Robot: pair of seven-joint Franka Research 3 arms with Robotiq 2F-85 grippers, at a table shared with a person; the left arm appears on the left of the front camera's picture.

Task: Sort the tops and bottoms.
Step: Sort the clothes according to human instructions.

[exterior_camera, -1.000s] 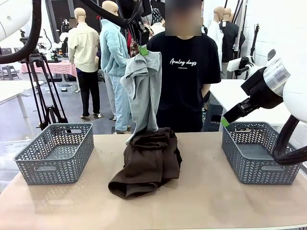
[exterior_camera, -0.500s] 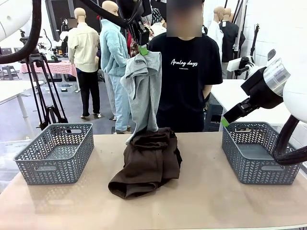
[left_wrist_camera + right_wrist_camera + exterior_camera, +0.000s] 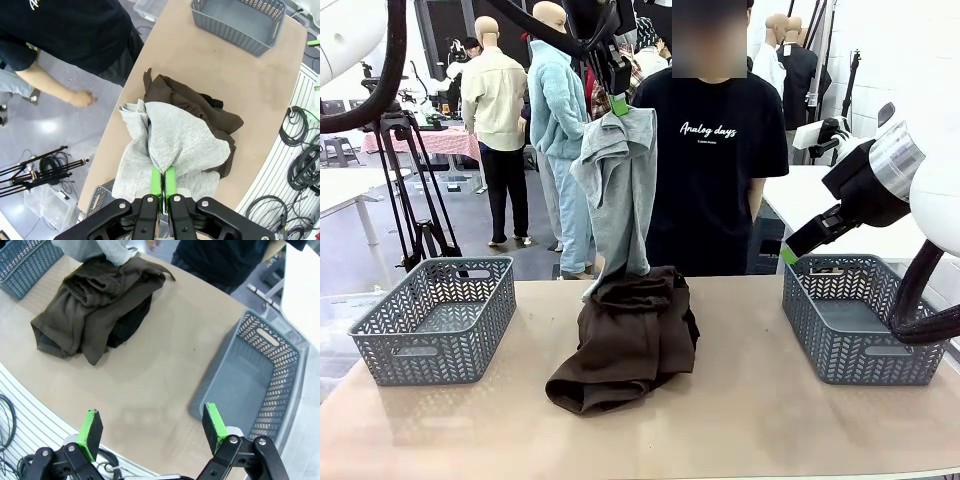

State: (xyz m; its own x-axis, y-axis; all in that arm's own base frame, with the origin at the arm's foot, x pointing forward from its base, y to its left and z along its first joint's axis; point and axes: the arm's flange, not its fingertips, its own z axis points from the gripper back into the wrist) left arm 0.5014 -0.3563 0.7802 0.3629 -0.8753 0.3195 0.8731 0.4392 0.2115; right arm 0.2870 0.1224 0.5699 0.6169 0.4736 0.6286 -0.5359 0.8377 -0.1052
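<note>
A light grey top (image 3: 620, 185) hangs high over the table's middle, pinched at its upper edge by my left gripper (image 3: 617, 104), which is shut on it. Its lower end still touches the pile below. From the left wrist view the grey top (image 3: 175, 145) drapes down from my closed left gripper (image 3: 163, 181). Dark brown trousers (image 3: 630, 340) lie heaped at the table's centre, with black cloth (image 3: 127, 322) tucked under them. My right gripper (image 3: 152, 427) hovers open above the table beside the right basket (image 3: 255, 375), nothing between its fingers.
Two grey lattice baskets stand on the table, the left basket (image 3: 435, 320) and the right basket (image 3: 860, 315). A person in a black T-shirt (image 3: 710, 150) stands at the far edge, hand (image 3: 82, 98) hanging down.
</note>
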